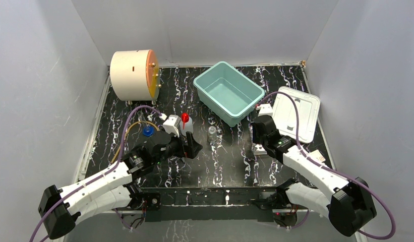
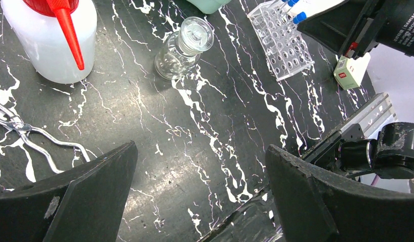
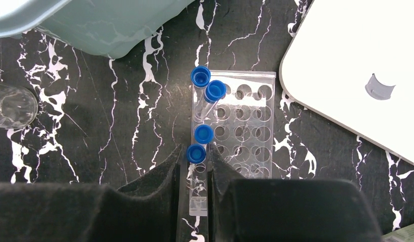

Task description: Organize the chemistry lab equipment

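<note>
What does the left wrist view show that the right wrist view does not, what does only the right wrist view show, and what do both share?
Only the left wrist view: the white squeeze bottle with its red nozzle, a bent metal wire tool, a small white box and the open left gripper.
Only the right wrist view: all four blue caps of the tubes in the rack.
Both: the right gripper at the blue-capped tubes, the clear glass vial, the clear tube rack and the marbled black table.
</note>
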Controlling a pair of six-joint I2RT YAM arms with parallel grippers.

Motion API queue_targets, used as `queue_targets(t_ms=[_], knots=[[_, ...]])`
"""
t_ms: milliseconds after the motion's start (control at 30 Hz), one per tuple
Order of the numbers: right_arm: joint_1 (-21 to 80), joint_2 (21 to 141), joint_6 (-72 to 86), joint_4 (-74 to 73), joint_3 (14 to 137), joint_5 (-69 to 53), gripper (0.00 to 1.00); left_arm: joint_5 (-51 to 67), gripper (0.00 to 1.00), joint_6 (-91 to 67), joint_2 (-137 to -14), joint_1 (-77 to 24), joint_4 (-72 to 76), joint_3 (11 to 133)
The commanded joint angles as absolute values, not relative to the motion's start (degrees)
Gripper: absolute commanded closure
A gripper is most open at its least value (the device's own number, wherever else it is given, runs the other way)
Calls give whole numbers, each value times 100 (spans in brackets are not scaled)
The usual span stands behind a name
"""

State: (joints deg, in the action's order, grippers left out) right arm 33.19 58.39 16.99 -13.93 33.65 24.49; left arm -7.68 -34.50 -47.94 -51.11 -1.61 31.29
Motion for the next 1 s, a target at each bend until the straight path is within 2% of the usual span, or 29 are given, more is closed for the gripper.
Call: queue_targets(t_ms=[0, 167, 967], knots=[[3349, 5623, 1707, -1406, 3567, 2523, 77, -739, 2, -3391, -4698, -5072, -131, 3058], [3350, 5578, 1705, -1402, 3460, 2387, 82, -735, 2, -3384, -4702, -5078, -132, 3059], [3380, 5508, 2123, -1280, 2986, 2184, 85, -730, 2, -3366, -4729, -5036, -122, 3077]])
